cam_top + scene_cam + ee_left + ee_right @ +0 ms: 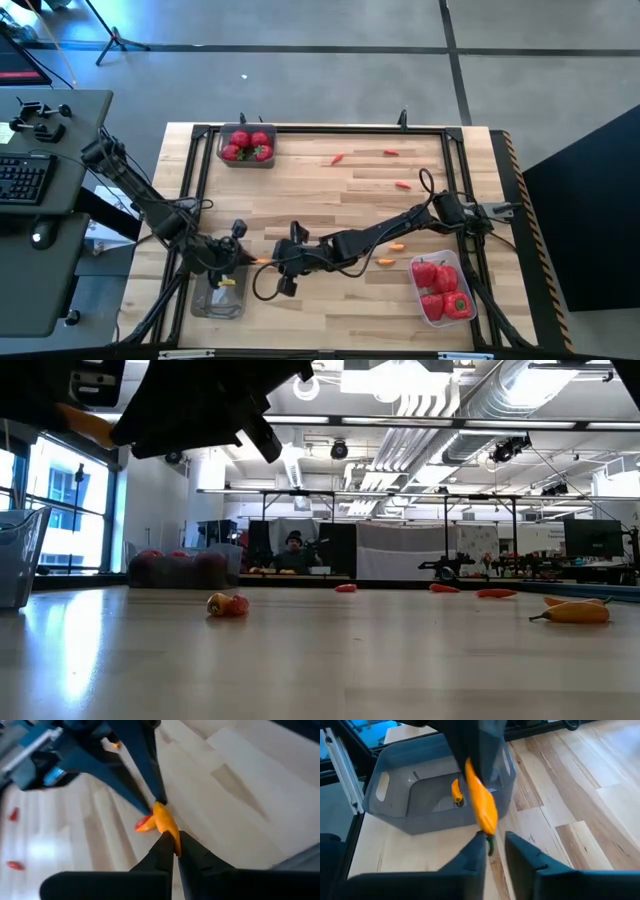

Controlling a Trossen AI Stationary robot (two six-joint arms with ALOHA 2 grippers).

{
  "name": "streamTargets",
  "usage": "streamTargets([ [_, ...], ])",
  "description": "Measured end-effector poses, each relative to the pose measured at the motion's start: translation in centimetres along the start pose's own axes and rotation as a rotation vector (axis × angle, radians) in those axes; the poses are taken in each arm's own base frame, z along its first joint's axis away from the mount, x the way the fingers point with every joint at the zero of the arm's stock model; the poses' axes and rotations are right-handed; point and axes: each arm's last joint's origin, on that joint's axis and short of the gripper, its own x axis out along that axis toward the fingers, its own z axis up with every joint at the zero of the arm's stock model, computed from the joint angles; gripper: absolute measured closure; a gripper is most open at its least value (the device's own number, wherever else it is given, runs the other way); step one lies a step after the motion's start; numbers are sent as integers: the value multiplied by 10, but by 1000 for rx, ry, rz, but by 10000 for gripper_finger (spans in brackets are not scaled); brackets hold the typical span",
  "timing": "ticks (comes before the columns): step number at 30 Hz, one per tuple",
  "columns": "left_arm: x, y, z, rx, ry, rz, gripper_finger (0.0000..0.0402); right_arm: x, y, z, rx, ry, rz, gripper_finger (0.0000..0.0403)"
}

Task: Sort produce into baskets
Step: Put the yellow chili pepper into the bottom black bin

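Wood table (340,200) | orange pepper (481,802) lengthwise between grippers | left fingers (165,852) pinching it | right fingers (470,857) parted

**Table layout, seen from above**

One basket (247,146) of round fruits (250,141) sits at eleven o'clock, a basket (441,288) of peppers (439,285) at four, a third basket (219,292) at seven; small pieces (390,153) lie scattered around one o'clock.
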Motion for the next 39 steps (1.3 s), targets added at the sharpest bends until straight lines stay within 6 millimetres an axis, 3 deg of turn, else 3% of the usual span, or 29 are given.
streamTargets([
  [6, -15, 1, 1, -98, 48, -154, 401, 0, -3, -4, 34, 37, -41, 257],
  [11, -29, -7, -1, -169, 177, -300, 401, -2, -10, -17, 73, 139, -167, 221],
  [16, -34, -22, -14, -233, 350, -309, 402, -5, -15, -35, 149, 222, -274, 218],
  [30, -23, -38, -57, -447, 525, -202, 399, 3, -26, -76, 278, 316, -316, 218],
  [39, -23, -39, -57, -461, 531, -209, 338, 6, -29, -76, 293, 298, -304, 218],
])
